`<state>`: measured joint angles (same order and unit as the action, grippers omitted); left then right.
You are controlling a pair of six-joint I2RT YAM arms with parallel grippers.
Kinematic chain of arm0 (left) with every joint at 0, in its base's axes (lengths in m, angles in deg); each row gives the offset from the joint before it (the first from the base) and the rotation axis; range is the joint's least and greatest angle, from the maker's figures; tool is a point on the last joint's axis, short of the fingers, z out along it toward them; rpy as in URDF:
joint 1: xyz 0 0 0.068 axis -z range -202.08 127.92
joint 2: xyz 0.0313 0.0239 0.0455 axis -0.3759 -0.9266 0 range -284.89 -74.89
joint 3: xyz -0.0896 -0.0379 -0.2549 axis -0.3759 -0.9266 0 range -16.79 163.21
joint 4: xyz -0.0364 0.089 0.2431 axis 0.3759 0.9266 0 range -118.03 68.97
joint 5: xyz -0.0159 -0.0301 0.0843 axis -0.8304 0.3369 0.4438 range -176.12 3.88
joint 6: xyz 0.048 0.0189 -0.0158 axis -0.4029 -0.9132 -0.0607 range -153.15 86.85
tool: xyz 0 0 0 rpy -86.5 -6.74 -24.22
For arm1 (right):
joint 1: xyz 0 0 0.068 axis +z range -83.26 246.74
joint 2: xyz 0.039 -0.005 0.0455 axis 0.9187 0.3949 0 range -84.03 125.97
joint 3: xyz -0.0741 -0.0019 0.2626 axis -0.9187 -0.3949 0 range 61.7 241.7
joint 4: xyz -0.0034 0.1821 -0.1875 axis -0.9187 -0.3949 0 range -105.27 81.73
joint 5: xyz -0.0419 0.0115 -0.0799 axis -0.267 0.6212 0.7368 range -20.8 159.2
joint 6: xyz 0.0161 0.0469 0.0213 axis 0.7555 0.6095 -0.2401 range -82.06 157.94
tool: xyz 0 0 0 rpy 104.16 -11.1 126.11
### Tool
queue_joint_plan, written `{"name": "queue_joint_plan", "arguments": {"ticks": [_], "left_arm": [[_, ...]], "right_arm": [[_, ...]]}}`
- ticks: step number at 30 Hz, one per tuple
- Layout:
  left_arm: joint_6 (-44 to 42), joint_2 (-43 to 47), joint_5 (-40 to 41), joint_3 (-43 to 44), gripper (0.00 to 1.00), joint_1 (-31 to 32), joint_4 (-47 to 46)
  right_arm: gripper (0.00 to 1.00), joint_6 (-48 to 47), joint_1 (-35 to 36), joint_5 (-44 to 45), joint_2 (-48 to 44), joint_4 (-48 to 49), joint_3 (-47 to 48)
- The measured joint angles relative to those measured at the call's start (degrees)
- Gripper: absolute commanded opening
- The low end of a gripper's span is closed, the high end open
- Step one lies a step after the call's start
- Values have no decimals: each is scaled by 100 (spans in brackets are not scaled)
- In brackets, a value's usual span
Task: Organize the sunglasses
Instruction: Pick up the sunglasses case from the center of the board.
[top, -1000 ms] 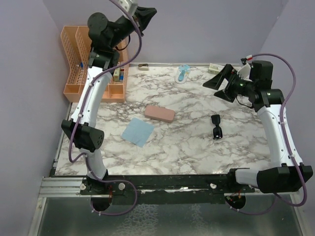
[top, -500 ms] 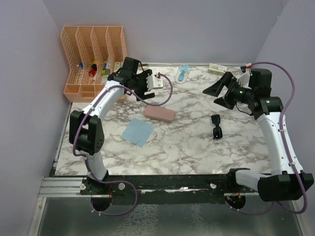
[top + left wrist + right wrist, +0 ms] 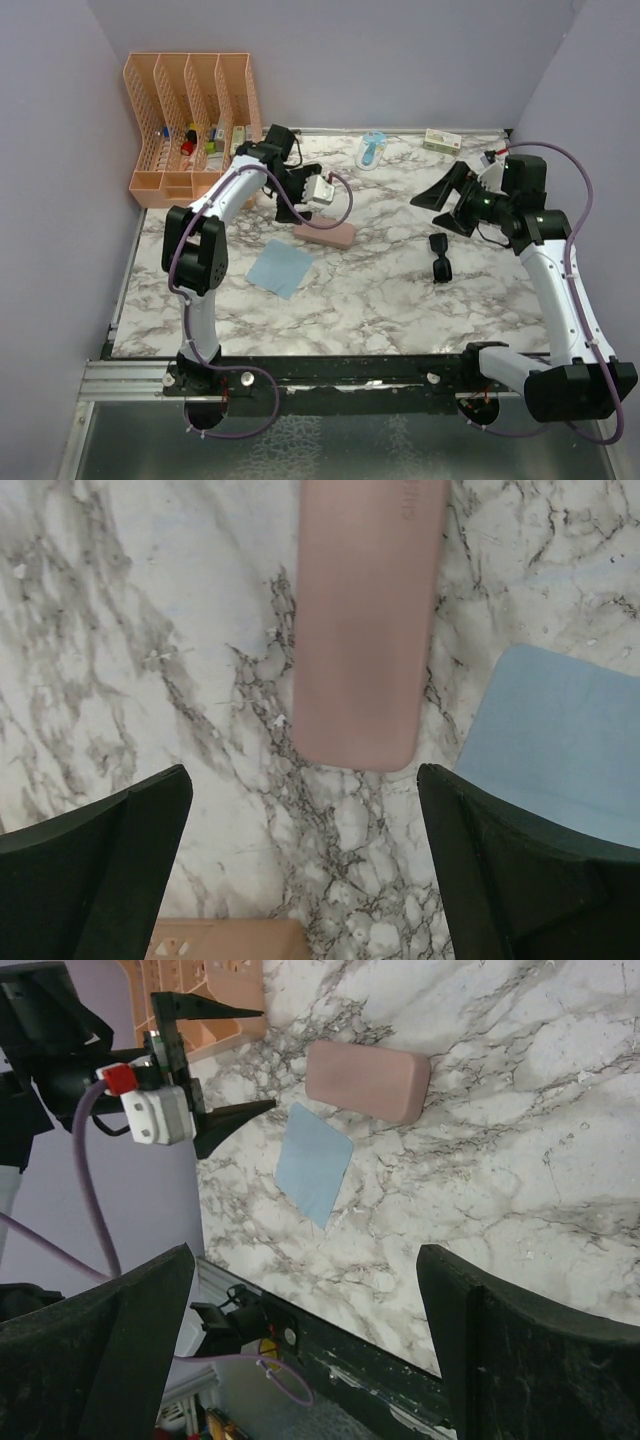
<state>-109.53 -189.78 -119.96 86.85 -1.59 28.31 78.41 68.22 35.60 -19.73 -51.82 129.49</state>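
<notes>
Over the pink case [image 3: 365, 620] the left gripper [image 3: 303, 775] is hanging wide open (holding nothing); the right gripper [image 3: 440, 203], equally wide, is hovering by the sunglasses [image 3: 439, 256] on the table [image 3: 380, 290], probably needing to descend and grasp them next.

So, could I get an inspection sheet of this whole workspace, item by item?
Surface: marble-patterned table, flat, things spread apart.
Job's things: sunglasses, folded, lying loose near the right arm, nothing touching them; pink case mid-table.
Clutter: light blue cloth mid-table; orange rack holding small items at back left; small box at the back edge.
Tools: left tool open above the pink case's end, empty; right tool open, empty, raised.
Cables: purple cables run along both arms.
Surroundings: lilac walls on three sides.
</notes>
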Motion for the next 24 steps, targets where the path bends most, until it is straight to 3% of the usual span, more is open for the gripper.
{"name": "queue_joint_plan", "arguments": {"ticks": [3,10,16,24], "left_arm": [[70,0,144,-398,89,149,-249],[363,4,343,-599,89,516,-706],[208,-52,348,-570,91,577,-682],[-417,-761,372,-7,98,579,-229]], "right_arm": [[94,0,0,-17,-9,2,-81],[94,-2,0,-55,0,35,-114],[94,-4,0,-181,144,98,-114],[95,-9,0,-374,188,225,-212]]}}
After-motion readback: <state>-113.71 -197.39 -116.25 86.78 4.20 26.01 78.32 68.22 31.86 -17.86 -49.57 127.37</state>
